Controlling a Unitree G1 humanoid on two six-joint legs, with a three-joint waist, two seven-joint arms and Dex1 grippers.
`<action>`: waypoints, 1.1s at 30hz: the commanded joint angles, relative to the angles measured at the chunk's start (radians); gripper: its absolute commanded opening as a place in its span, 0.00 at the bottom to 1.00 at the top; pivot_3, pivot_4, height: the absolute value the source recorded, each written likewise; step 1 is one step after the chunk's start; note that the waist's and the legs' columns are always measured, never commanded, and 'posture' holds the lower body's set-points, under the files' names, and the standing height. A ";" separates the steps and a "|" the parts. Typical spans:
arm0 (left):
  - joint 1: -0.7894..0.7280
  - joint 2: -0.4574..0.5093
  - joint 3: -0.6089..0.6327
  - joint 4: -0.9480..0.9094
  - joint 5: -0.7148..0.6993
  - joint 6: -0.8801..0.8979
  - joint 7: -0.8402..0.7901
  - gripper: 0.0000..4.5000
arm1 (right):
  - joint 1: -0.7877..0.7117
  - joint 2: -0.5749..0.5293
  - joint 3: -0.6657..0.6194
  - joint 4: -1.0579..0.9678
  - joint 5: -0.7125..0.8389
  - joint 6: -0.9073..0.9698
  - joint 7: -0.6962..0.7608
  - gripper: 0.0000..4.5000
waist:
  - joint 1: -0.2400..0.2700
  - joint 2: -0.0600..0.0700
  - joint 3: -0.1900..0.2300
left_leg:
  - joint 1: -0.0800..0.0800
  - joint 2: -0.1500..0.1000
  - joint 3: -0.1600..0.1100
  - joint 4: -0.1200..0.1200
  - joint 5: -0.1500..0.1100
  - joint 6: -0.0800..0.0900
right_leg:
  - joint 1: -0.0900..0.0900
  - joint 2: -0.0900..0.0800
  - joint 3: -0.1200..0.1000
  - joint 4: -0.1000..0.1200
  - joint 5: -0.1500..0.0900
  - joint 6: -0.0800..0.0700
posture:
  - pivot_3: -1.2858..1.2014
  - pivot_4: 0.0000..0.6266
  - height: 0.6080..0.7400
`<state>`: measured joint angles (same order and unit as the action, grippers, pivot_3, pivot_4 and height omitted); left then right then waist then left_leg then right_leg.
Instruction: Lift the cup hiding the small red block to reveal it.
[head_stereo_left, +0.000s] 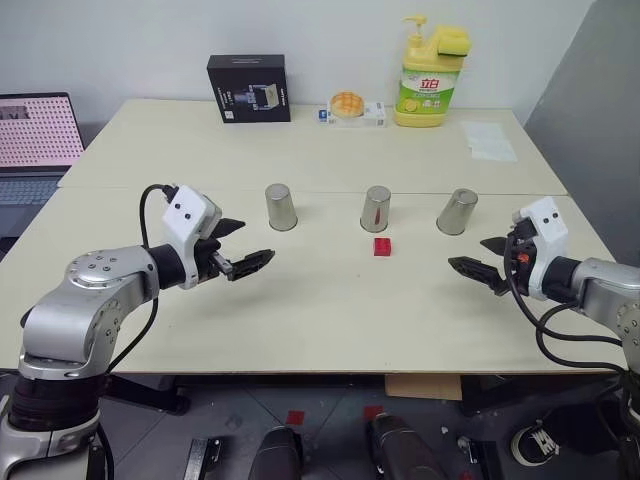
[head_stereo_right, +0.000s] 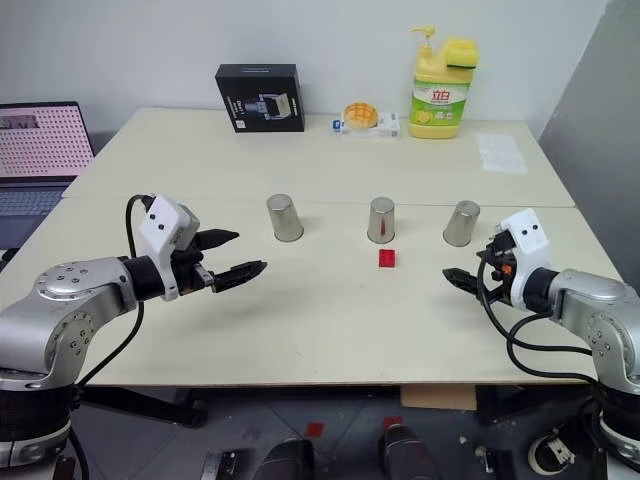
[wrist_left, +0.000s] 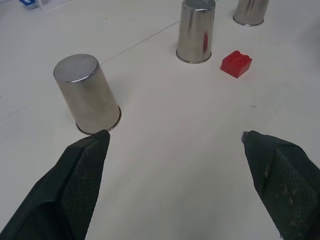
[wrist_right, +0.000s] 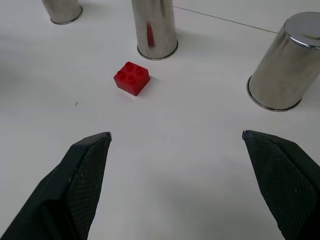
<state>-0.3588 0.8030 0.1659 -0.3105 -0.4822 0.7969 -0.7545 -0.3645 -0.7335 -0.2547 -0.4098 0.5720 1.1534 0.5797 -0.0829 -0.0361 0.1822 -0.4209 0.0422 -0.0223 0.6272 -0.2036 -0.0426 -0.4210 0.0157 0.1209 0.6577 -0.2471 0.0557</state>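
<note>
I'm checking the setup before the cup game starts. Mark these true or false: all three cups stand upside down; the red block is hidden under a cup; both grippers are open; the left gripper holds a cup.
1. All three cups stand upside down. True: left cup, middle cup, right cup.
2. The red block is hidden. False: it lies uncovered, before the middle cup.
3. Both grippers are open. True: left gripper, right gripper.
4. The left gripper holds a cup. False: it is empty.
</note>
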 joint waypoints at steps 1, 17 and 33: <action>-0.004 0.022 0.037 -0.014 -0.001 -0.026 -0.002 1.00 | -0.013 -0.002 -0.017 -0.016 0.012 -0.021 -0.008 0.99 | 0.000 0.000 0.000 | 0.000 0.000 0.000 0.000 0.000 0.000 | 0.000 0.000 0.000 0.000 0.000 0.000 | 0.52 0.24 1.00; -0.006 0.035 0.029 0.011 0.002 -0.050 -0.012 1.00 | 0.000 -0.002 -0.022 -0.026 0.024 -0.018 -0.022 0.99 | 0.000 0.000 0.000 | 0.000 0.000 0.000 0.000 0.000 0.000 | 0.000 0.000 0.000 0.001 0.000 0.000 | 0.52 0.24 1.00; -0.004 0.052 0.036 0.020 0.005 -0.061 -0.021 1.00 | -0.003 0.012 -0.011 -0.023 0.029 -0.022 -0.037 0.99 | 0.000 0.000 0.000 | 0.000 0.000 0.000 0.000 0.000 0.000 | 0.000 0.000 0.000 0.001 0.000 0.000 | 0.52 0.24 1.00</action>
<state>-0.3588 0.8361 0.1660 -0.2756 -0.4819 0.7573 -0.7749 -0.3606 -0.7184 -0.2525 -0.4100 0.5850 1.1448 0.5435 -0.0829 -0.0361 0.1821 -0.4207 0.0422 -0.0223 0.6275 -0.2036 -0.0426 -0.4209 0.0157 0.1209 0.6588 -0.2471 0.0558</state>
